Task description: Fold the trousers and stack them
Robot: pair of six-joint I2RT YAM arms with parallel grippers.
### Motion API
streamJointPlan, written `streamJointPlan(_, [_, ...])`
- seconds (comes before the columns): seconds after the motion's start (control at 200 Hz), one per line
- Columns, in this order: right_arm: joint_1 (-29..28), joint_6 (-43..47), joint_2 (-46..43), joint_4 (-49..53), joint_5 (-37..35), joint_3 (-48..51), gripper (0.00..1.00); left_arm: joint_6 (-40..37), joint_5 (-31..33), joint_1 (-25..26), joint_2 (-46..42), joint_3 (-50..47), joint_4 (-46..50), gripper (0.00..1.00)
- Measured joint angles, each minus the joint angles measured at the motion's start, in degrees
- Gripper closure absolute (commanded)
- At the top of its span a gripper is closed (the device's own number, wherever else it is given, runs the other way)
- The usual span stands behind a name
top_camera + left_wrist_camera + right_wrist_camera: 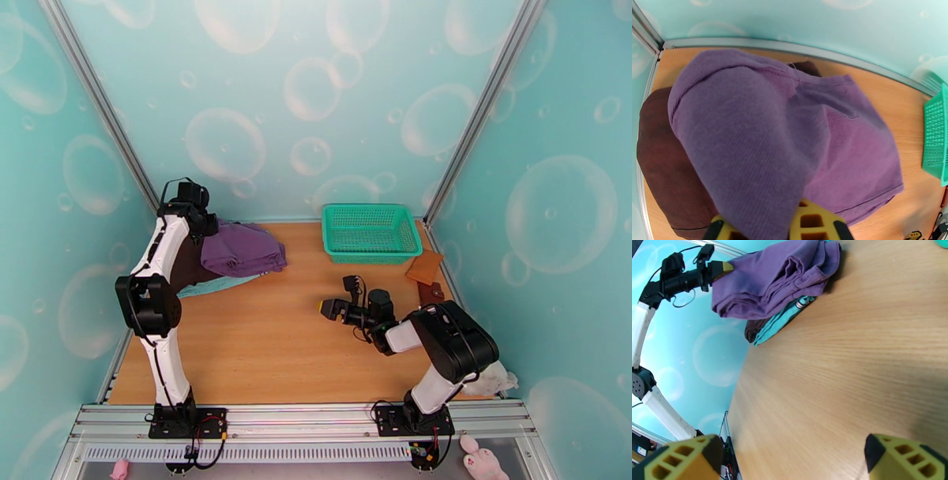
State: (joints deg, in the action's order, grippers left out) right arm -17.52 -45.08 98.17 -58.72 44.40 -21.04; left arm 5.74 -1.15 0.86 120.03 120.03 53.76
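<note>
The purple trousers point(241, 246) lie folded in a bundle at the back left of the table, on top of a dark brown cloth point(663, 165) and a light teal cloth point(209, 286). My left gripper point(207, 225) is at the bundle's left edge, shut on the trousers point(790, 130), whose fabric drapes over its yellow fingers point(817, 223). From the right wrist, the trousers point(778, 275) lie on the stack with their edge in the left gripper point(723, 267). My right gripper point(325, 309) hovers open over bare wood at mid-table, pointing left, with nothing between its fingers point(683, 459).
A green basket point(370, 231) stands at the back right, its corner also in the left wrist view point(936, 134). Brown pieces point(424, 268) lie by the right wall. The teal cloth point(778, 321) pokes out under the stack. Walls close the table on three sides.
</note>
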Motion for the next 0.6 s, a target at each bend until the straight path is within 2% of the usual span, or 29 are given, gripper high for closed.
streamJointPlan(0.295, [-0.1,-6.1,7.3,-10.4,4.7,-0.4,0.01,-2.1,4.5,-0.2,-0.5,3.4,-0.6,1.0])
streamJointPlan(0.44, [-0.4,-6.9,6.9,-12.5,4.8,-0.4,0.01,-3.2,6.2,-1.5,-1.8,1.0,-1.9,1.0])
streamJointPlan(0.465, [-0.5,-6.6,6.2,-11.7,4.4,-0.4,0.01,-3.2,6.2,-2.1,-2.1,0.1,-2.4,0.93])
streamJointPlan(0.515, [-0.9,-4.6,3.7,-8.8,2.8,-0.4,0.01,-3.7,6.5,-3.3,-2.2,-1.8,-3.7,0.58])
streamJointPlan(0.6, [-2.6,0.8,-4.0,0.5,-2.6,-0.5,0.01,-4.1,8.2,-5.2,-2.2,-5.9,-7.1,0.45])
